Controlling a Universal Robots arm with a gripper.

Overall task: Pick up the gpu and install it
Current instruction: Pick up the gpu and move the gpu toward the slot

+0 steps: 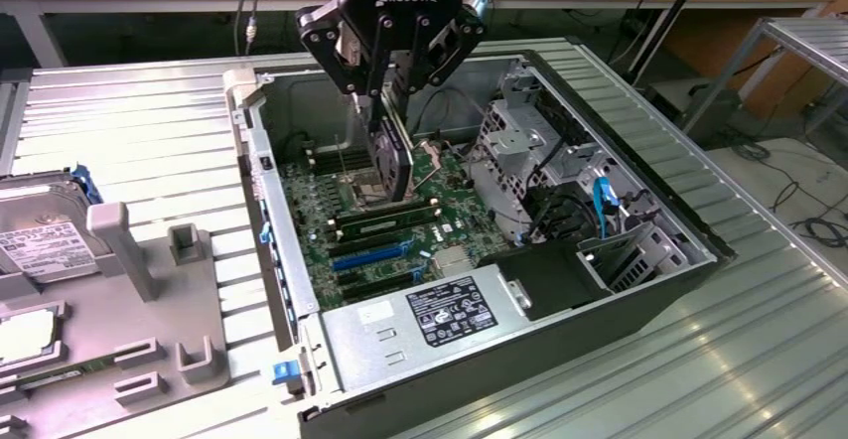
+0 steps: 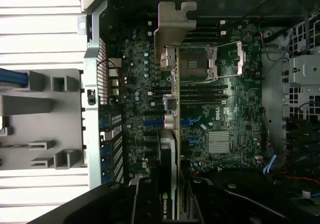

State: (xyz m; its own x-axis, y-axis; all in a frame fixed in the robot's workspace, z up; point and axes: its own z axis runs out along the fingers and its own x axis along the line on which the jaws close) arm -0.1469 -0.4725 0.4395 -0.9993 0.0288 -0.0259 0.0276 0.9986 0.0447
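In the exterior view, the end effector (image 1: 391,86) hangs at 12 o'clock over the open computer case (image 1: 662,211), its 2 fingers clamped on the top edge of the gpu (image 1: 388,156). The card hangs upright and edge-on over the case, its lower edge well above the green motherboard (image 1: 397,250). It does not touch the board. A power supply (image 1: 451,315) with a label sits at 6 o'clock in the case. At 9 o'clock a hard drive (image 1: 40,235) lies on a grey holder (image 1: 159,290) on the ribbed desk (image 1: 742,360).

In the wrist view, the end effector (image 2: 170,199) grips the gpu (image 2: 172,114), seen edge-on as a thin line across the motherboard (image 2: 225,109). The card's silver bracket (image 2: 172,24) is at the far end, just beside the CPU socket (image 2: 197,62).
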